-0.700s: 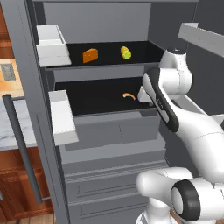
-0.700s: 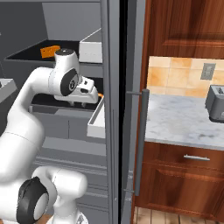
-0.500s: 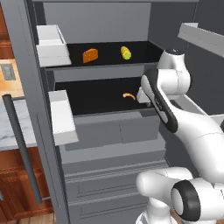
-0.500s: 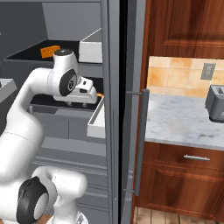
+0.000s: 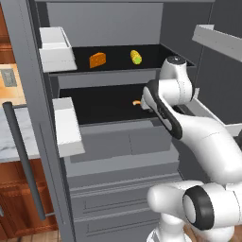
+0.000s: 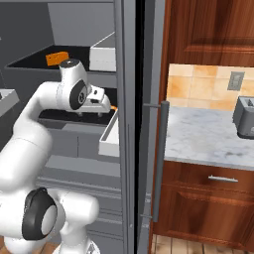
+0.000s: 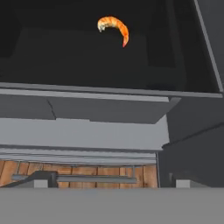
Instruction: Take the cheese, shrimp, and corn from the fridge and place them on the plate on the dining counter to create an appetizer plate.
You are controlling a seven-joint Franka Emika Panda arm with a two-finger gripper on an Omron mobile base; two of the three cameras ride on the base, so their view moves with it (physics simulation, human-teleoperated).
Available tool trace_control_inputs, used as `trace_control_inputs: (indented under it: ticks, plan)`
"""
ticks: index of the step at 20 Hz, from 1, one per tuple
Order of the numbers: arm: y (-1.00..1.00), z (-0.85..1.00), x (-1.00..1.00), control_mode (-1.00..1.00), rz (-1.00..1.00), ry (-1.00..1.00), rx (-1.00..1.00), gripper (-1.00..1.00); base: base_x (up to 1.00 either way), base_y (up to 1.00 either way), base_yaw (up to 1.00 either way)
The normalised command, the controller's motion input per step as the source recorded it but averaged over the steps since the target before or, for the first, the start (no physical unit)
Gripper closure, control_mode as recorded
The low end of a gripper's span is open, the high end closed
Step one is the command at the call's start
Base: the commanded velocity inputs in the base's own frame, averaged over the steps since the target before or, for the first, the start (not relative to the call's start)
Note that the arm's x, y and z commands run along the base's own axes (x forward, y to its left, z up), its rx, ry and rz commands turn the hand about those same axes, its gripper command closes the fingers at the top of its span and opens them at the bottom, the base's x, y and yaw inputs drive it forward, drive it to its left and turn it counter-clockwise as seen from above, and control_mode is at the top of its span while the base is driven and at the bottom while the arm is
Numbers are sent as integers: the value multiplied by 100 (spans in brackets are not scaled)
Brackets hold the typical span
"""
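Shrimp [image 5: 136, 102] on lower black shelf half hidden behind arm in left base view; mere orange sliver [image 6: 114, 106] past door edge in right base view. Fridge [image 5: 113, 28] cut off at top edge. Toaster [image 6: 245, 117] cut by right edge. Corn [image 5: 136, 57] detail too small.

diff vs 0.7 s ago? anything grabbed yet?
Barely any change. The arm has crept slightly toward the shrimp on the lower black shelf; gripper open, nothing grabbed. Cheese and corn sit on the upper shelf as before, and the fridge door stays open.
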Motion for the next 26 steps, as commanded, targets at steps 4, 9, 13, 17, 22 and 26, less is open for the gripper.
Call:
trace_control_inputs:
  ticks: [4, 9, 13, 17, 22, 26]
  plan:
    - [12, -14, 56, -100, 0, 0, 0, -100, 0, 0, 0]
    - [20, -29, 53, -100, -4, 0, 0, -100, 0, 0, 0]
    - [18, -27, 39, -100, -11, -4, 0, -100, 0, 0, 0]
    - [12, -14, 41, -100, -15, -6, 0, -100, 0, 0, 0]
    - [3, -17, 49, -100, -17, -5, 0, -100, 0, 0, 0]
    - [3, -10, 45, -100, -13, -8, 0, -100, 0, 0, 0]
